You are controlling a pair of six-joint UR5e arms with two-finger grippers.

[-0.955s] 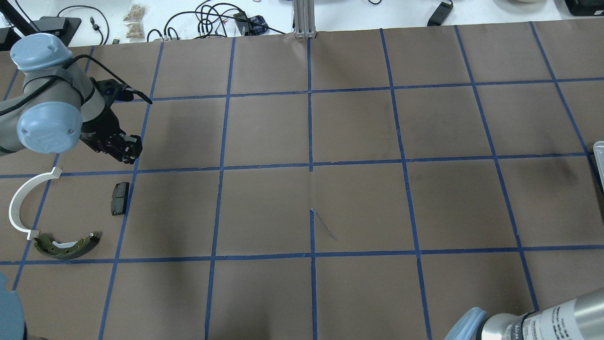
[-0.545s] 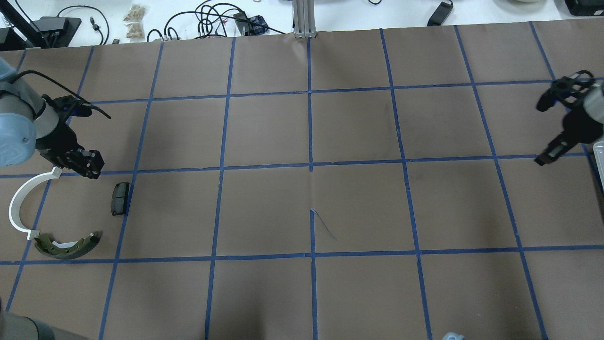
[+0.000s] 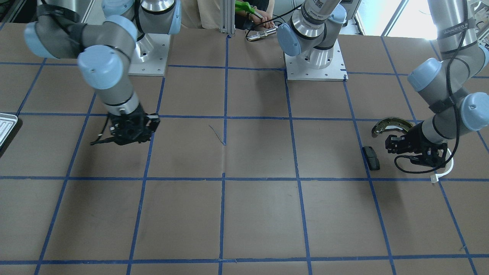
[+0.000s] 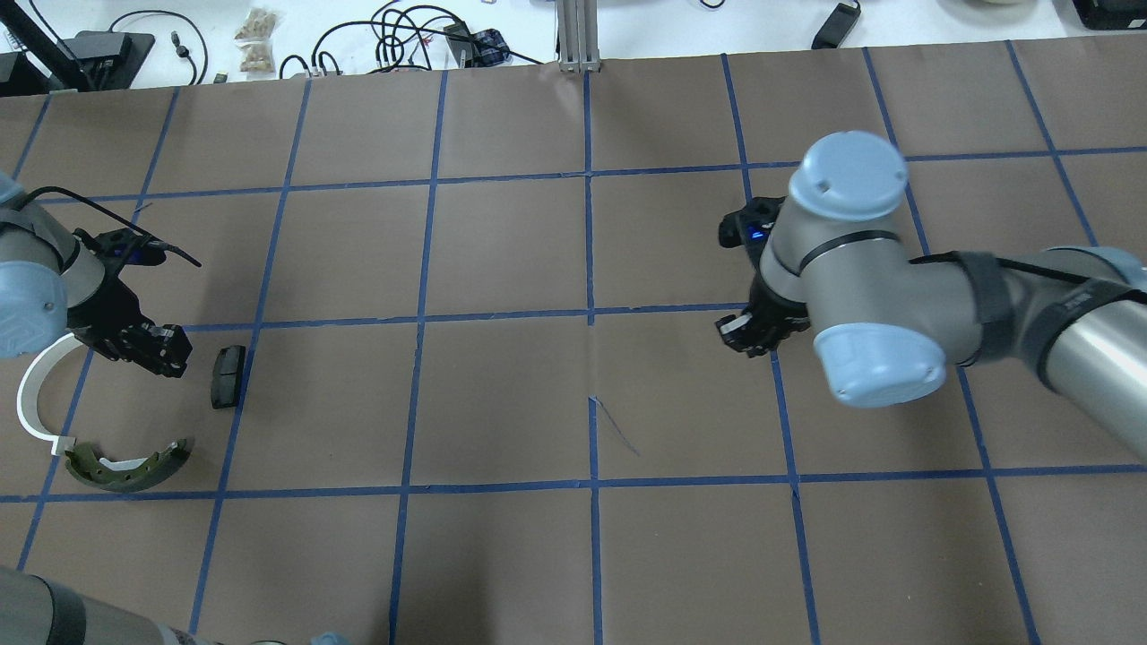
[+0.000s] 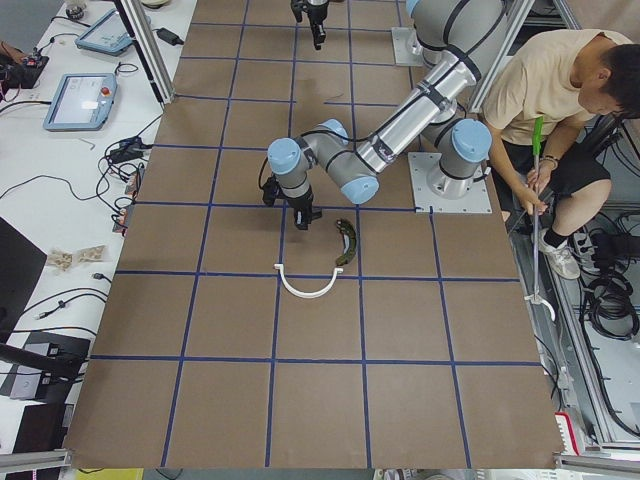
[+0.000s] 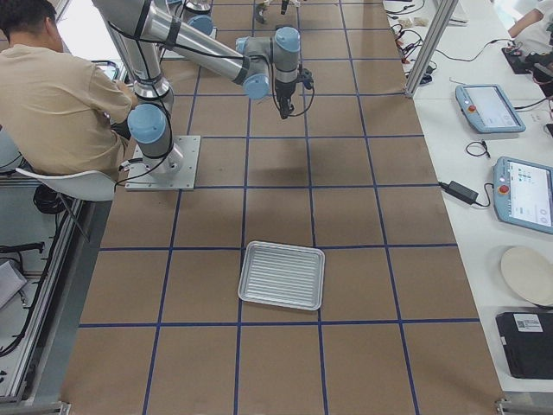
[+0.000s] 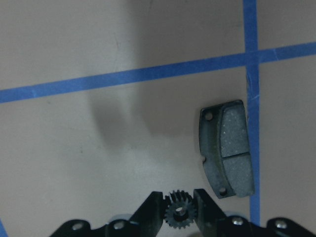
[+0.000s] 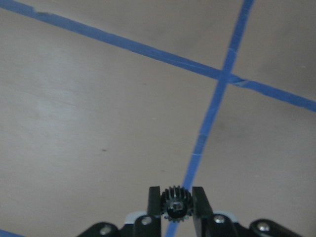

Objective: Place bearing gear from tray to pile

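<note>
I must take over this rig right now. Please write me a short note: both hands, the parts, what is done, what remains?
Hands: the left hand is shut on a small dark gear, at the pile beside the dark pad. The right hand is shut on a second gear, over mid-table.
Pile: dark pad, brake shoe and white arc.
Tray: looks empty.
Done: both gears picked.
Left: set both down at the pile.

Brown surface (image 4: 502, 403) crossed by a blue tape grid (image 4: 589, 242); silver ridged tray (image 6: 282, 275); lower left overhead, white arc (image 4: 24, 403), olive-brass shoe (image 4: 125, 479), dark grey pad (image 7: 228, 148); black gear (image 7: 178, 213).
</note>
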